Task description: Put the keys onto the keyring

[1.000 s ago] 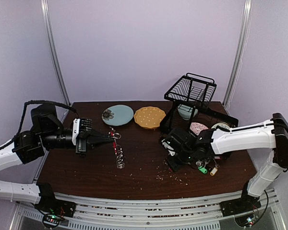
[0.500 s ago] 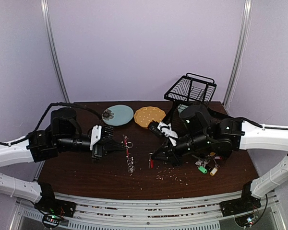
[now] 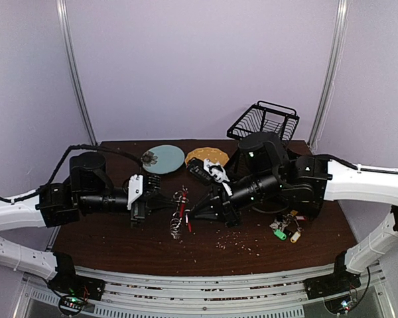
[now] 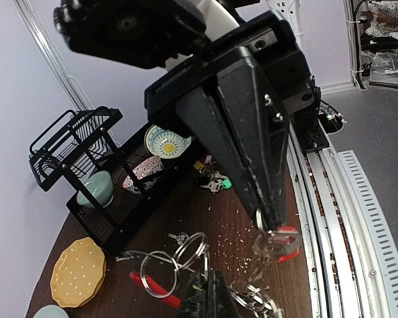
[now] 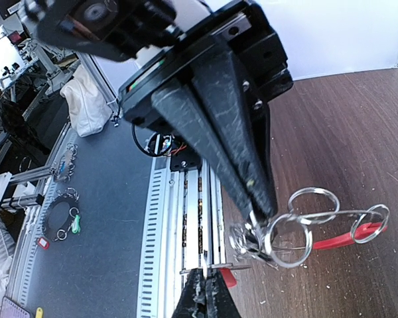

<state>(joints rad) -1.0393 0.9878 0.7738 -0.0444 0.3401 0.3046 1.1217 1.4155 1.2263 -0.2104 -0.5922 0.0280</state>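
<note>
My left gripper (image 3: 169,203) is shut on the keyring (image 3: 179,213), a chain of silvery loops with a red sleeve, held above the table's middle. In the left wrist view my fingertips (image 4: 212,299) pinch its wire, with the loops (image 4: 186,255) and the red sleeve (image 4: 156,289) to the left. My right gripper (image 3: 194,213) is shut on a silver key with a red tag (image 3: 188,222), held just right of the ring. The right wrist view shows the tag (image 5: 229,275) at my fingertips (image 5: 205,299) and the keyring (image 5: 298,232) just beyond. Another small key (image 4: 179,237) lies on the table.
A bunch with green and yellow tags (image 3: 285,232) lies at the right front. A black dish rack (image 3: 264,122) with bowls stands at the back right. A teal plate (image 3: 164,158) and a yellow plate (image 3: 205,154) lie at the back. Crumbs are scattered on the wood.
My right gripper has swung left from the right side of the table, carrying the red-tagged key up to the keyring. My left gripper has moved right with the keyring.
</note>
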